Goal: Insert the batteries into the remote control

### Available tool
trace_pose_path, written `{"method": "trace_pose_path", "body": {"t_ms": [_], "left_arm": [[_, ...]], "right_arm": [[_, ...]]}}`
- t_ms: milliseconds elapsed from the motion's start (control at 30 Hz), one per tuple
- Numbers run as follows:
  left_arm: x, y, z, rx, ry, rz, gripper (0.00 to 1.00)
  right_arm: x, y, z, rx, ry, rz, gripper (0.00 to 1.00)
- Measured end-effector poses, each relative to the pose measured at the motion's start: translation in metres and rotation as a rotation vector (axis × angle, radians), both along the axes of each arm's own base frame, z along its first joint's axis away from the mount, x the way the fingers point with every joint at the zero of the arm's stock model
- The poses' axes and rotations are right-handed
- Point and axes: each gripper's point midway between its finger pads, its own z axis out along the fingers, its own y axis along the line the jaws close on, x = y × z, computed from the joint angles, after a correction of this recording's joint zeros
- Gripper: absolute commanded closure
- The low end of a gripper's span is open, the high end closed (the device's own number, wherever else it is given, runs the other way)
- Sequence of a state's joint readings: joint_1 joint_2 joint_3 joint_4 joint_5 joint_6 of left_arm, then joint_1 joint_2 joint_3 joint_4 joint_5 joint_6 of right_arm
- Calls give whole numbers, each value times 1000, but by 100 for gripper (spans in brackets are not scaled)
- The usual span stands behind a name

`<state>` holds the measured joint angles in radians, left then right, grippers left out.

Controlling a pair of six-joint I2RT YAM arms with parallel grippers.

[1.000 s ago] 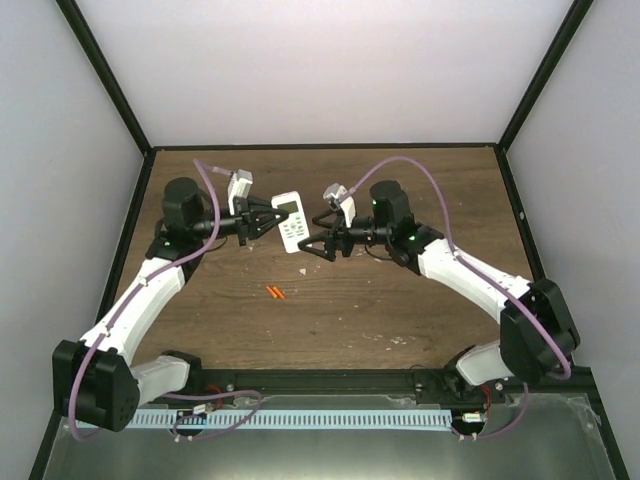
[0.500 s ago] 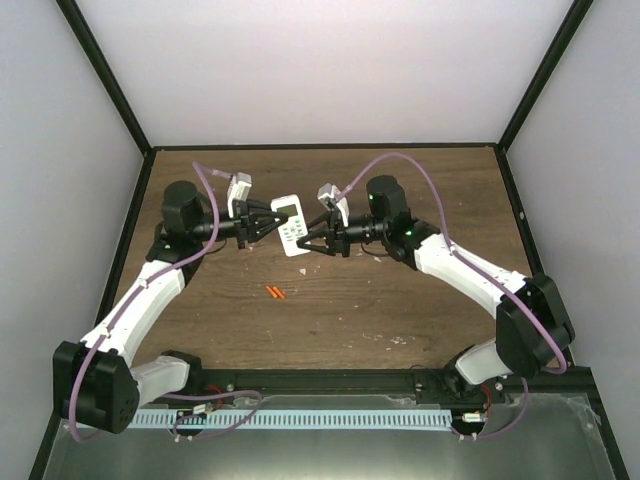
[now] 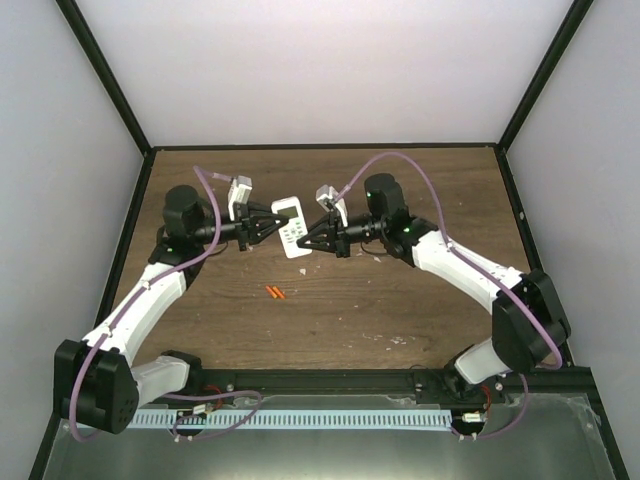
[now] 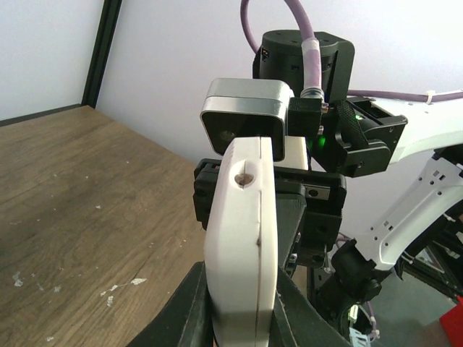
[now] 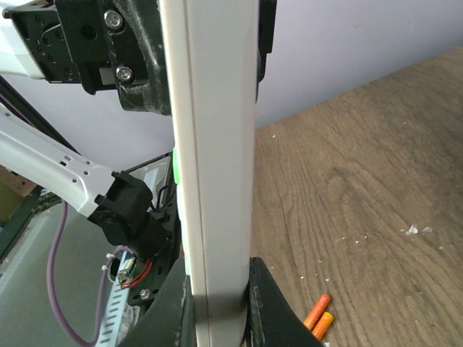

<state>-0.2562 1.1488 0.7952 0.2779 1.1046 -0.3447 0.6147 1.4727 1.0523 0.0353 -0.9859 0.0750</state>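
One remote control [image 3: 291,226] held off counter [image 3: 400,300], centre. Two grippers on it: left gripper [image 3: 272,224] clamped on left end, right gripper [image 3: 308,240] clamped on right end. Two batteries [image 3: 275,292] lying together on counter, nearer.

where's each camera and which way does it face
top external: above, behind the robot, looking down on the table; both arms, left tool and right tool at the remote control.
left wrist: on the left arm, facing the right arm; own fingers low.
right wrist: faces the left arm; own fingers low, batteries lower right.
shared: all see the remote control.
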Motion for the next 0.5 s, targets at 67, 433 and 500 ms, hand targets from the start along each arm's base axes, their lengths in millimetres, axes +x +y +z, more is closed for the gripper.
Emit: {"method": "trace_pose_path", "body": {"t_ms": [67,433,500], "left_arm": [[1,0,0,-2,-1,4,100],[6,1,-1,0,-18,35,39],[10,2,-2,3,-12,60,32]], "right_arm": [[1,1,0,-2,2,3,99],[4,3,-2,-13,-1,-16,99],[7,3,-4,-26,-7,-43,99]]}}
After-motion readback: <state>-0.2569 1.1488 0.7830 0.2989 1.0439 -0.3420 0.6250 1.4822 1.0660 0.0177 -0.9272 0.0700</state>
